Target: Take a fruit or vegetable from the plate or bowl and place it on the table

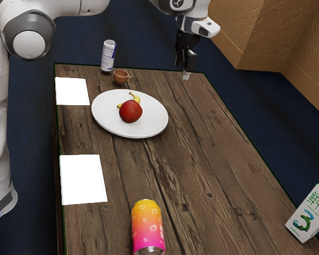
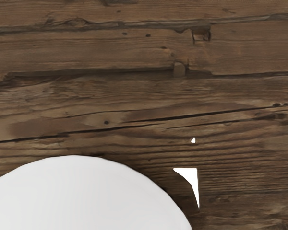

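My gripper (image 1: pixel 186 74) hangs over the far part of the wooden table (image 1: pixel 173 175), off the plate's side toward the exterior view's right; how its jaws stand is hard to make out. A round white plate (image 1: pixel 106 114) holds a red fruit (image 1: pixel 131 111) and a yellow banana (image 1: pixel 136 99), partly hidden behind the red one. In the wrist view, part of the white plate (image 2: pixel 81 196) shows beside bare wood (image 2: pixel 134 96), with no fruit on the visible part.
A white-blue can (image 1: pixel 108 56) and a brown cup (image 1: pixel 121 77) stand beyond the plate. White rectangles (image 1: pixel 72 91) (image 1: pixel 83 179) lie along the exterior view's left table edge. A yellow-pink can (image 1: pixel 148 226) is at the near edge, a milk carton (image 1: pixel 310 212) at the near right.
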Robot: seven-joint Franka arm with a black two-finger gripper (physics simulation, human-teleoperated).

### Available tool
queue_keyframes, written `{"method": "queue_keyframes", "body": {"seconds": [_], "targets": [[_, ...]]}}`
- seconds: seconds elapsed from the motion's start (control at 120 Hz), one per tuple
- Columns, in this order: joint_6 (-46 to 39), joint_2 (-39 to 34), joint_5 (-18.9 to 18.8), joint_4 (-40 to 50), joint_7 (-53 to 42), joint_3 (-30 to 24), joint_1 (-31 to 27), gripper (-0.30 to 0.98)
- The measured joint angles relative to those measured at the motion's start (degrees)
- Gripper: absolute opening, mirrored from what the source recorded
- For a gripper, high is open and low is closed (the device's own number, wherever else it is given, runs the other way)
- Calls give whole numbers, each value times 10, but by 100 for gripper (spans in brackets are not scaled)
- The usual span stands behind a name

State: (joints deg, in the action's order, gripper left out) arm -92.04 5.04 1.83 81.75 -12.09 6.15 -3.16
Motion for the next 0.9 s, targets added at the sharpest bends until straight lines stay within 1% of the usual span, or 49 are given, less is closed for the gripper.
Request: {"method": "queue_keyframes", "body": {"seconds": [0.108,0.158,0.208,0.275,0.333,0.475,0.55,0.617,0.692,0.783,0.9], "targets": [[0,0,2,0,0,1,1,69],[0,0,12,0,0,17,10,69],[0,-1,20,0,0,24,4,69],[6,-8,25,-8,-1,12,-13,69],[12,-10,26,-15,-2,2,-12,69],[28,-8,-2,-11,-6,-6,12,69],[34,-7,-26,5,-14,-6,14,69],[39,-13,-46,32,-25,-5,10,69],[42,-49,-61,91,-35,2,11,69],[49,-112,-69,165,-27,18,14,69],[71,-132,-56,186,25,35,-1,69]]}}
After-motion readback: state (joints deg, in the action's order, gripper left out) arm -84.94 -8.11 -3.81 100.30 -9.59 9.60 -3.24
